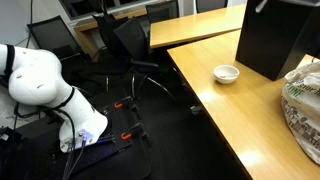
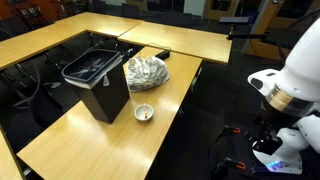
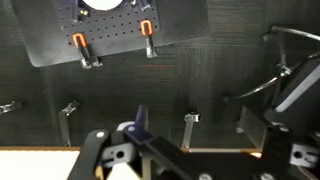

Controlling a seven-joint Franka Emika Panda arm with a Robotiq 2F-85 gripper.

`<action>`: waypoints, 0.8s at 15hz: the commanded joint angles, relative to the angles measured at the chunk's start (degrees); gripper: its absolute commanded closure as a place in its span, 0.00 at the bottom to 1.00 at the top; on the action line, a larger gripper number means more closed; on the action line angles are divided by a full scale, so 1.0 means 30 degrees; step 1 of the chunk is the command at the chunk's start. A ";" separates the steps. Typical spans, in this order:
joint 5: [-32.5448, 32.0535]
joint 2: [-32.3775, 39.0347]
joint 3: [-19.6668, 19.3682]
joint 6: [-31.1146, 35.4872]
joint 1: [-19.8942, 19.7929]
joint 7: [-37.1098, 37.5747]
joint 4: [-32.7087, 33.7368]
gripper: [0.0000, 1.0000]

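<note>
Right up against the wrist view lens is the gripper: chunky black fingers, spread as wide as they go, nothing between them and nothing touching them. Behind it there's dark ribbed carpet and a grey perforated metal plate with two orange clamps on it.

The little bowl is round, white and glossy. It sits on the smooth light wooden table, just beside a boxy black bin, with a crinkly plastic bag near it on the far side of the bin. The white, rounded arm hangs off the table's edge over the floor, so the gripper is well apart from the bowl.
</note>
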 commanded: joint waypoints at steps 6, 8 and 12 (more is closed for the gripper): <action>-0.0016 0.0402 0.0254 0.0750 -0.0290 -0.0290 -0.0027 0.00; -0.0370 0.2115 0.0318 0.1906 -0.0522 -0.0769 0.0258 0.00; -0.2697 0.7380 0.0587 0.6979 -0.1513 -0.0114 0.1467 0.00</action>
